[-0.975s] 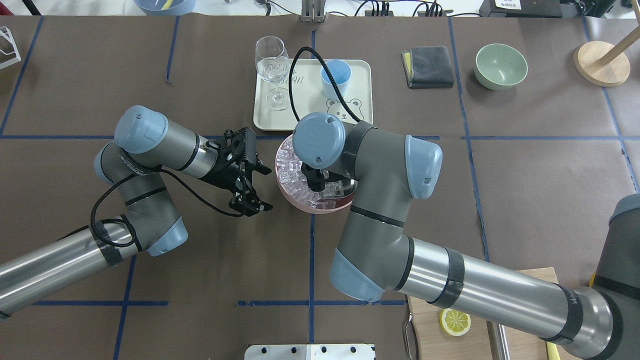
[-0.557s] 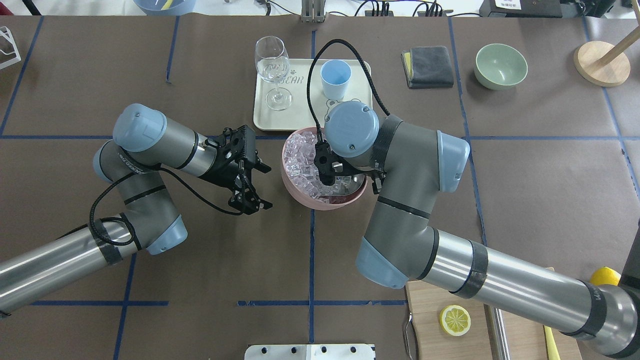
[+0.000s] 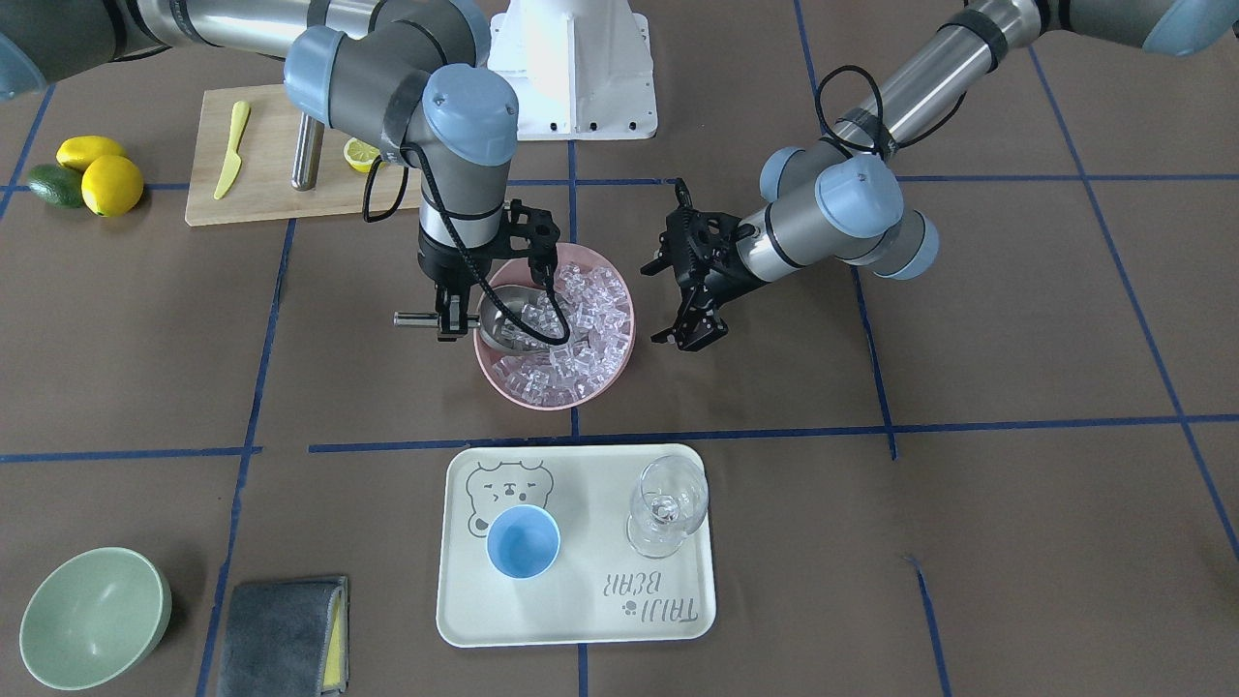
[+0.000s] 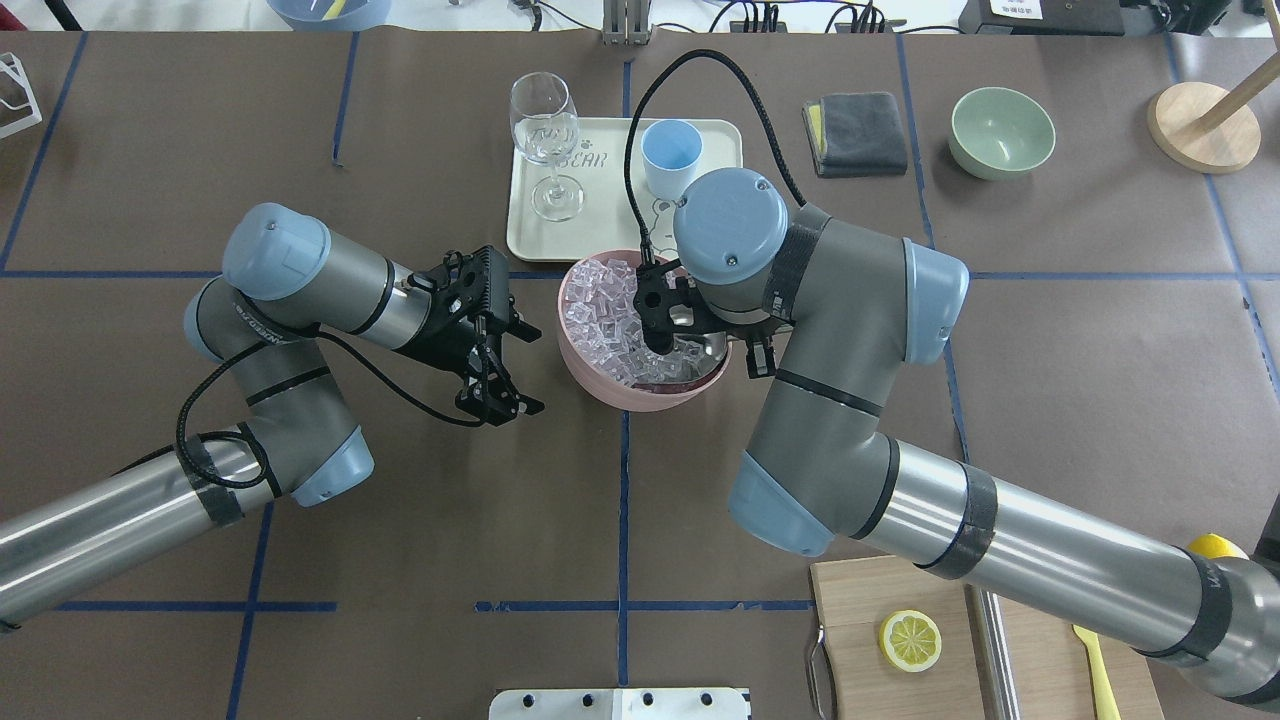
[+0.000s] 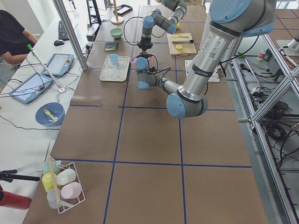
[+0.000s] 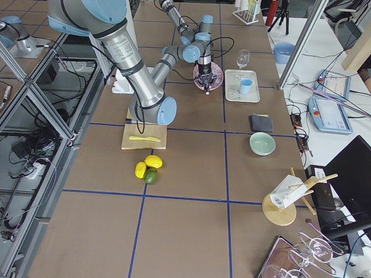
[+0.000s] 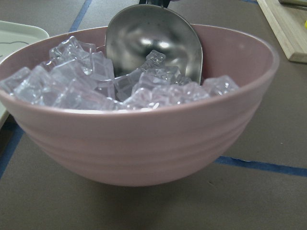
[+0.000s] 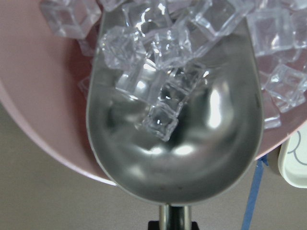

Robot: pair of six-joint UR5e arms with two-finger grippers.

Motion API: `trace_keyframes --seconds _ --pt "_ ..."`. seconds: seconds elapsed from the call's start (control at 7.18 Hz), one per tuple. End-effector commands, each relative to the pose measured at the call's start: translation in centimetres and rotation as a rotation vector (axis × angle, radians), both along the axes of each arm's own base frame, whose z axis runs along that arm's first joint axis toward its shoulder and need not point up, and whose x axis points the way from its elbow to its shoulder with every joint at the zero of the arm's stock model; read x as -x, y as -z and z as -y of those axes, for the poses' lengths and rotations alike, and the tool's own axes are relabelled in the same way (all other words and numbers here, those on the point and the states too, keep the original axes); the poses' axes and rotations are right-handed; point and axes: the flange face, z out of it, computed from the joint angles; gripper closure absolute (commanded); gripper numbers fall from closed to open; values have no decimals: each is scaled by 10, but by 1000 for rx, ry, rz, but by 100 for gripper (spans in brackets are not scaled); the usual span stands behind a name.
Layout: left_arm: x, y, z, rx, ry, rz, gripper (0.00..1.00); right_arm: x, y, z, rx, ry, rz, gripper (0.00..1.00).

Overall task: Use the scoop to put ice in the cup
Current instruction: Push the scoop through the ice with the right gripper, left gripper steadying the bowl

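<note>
The ice point(image 3: 581, 339) fills a pink bowl point(image 3: 619, 363) at the table's middle. My right gripper point(image 3: 450, 315) is shut on the handle of the steel scoop point(image 3: 503, 319), whose trough lies in the ice. In the right wrist view the scoop point(image 8: 182, 143) holds several cubes point(image 8: 153, 72) at its mouth. My left gripper point(image 4: 530, 370) is open and empty, just left of the bowl point(image 4: 600, 385) and apart from it. The left wrist view shows the bowl point(image 7: 144, 143) and scoop point(image 7: 153, 43). The light-blue cup point(image 4: 672, 150) stands empty on the cream tray point(image 4: 525, 240) behind the bowl.
A wine glass point(image 4: 545, 130) stands on the tray left of the cup. A grey cloth point(image 4: 855, 130), a green bowl point(image 4: 1000, 130) and a wooden stand point(image 4: 1200, 125) sit at the far right. A cutting board point(image 3: 261, 194) with a lemon half, a knife and a steel tube lies near the robot's base.
My right wrist has swung right and towards the tray, turning the scoop in the ice. The bowl has shifted slightly. My left arm has barely moved.
</note>
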Motion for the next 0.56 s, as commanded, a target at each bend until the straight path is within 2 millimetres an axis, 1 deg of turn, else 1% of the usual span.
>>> trace_keyframes --seconds 0.0,0.14,0.42 --pt "0 0 0 -1 0 0 0 -10 12 -2 8 13 40 100" --pt "0 0 0 -1 0 0 0 -10 14 -3 14 20 50 100" --pt "0 0 0 -1 0 0 0 -18 20 -1 16 15 67 100"
